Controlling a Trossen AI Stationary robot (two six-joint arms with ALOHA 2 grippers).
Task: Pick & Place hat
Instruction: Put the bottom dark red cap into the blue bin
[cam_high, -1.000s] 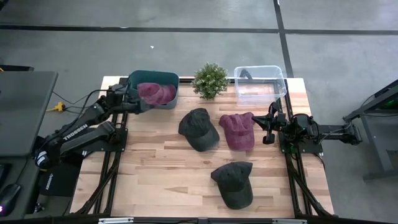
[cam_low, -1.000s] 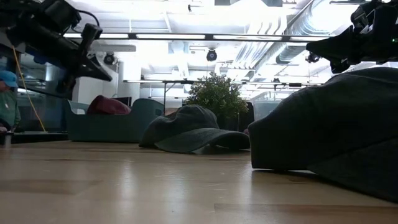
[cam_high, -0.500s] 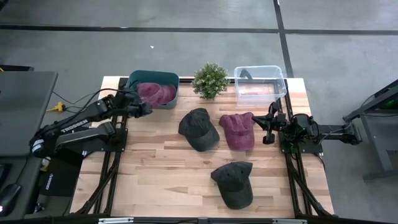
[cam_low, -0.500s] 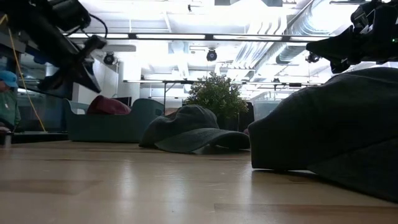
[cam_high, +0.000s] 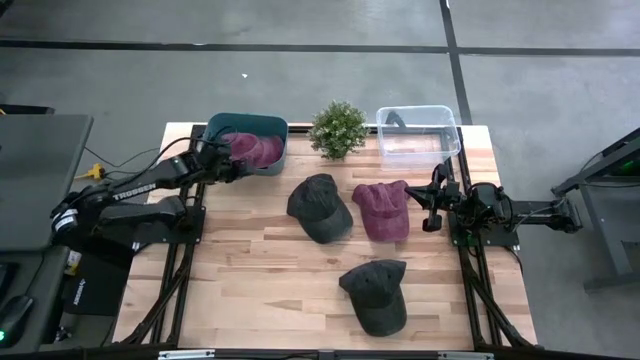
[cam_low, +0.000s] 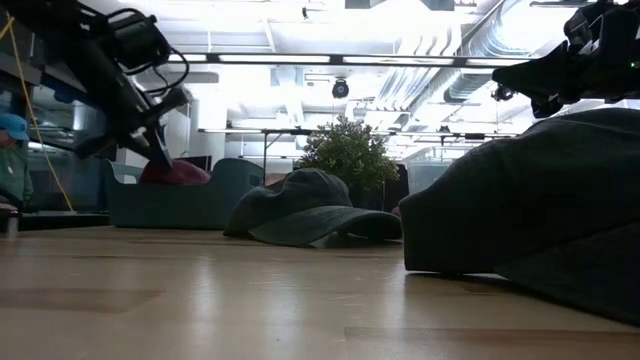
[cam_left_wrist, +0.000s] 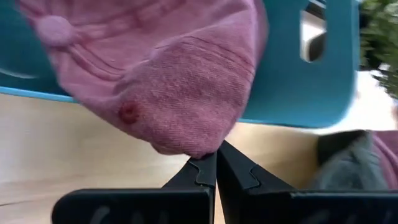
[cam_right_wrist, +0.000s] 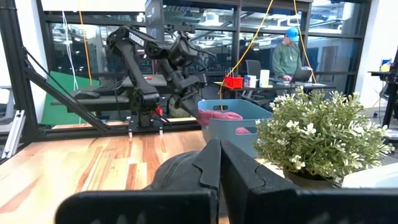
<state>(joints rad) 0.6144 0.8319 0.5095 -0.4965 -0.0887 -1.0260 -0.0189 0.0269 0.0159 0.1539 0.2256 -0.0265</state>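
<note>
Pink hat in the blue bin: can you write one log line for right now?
left gripper: shut, at pink hat in teal bin | right gripper: shut, waiting beside maroon hat | two dark hats on table

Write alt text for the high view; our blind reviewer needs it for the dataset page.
Overhead, the left gripper, shut, sits at the edge of the teal plastic bin that holds a maroon fabric cap. Two dark grey caps and another maroon cap lie on the wooden table; the shut right gripper waits beside that cap.
</note>
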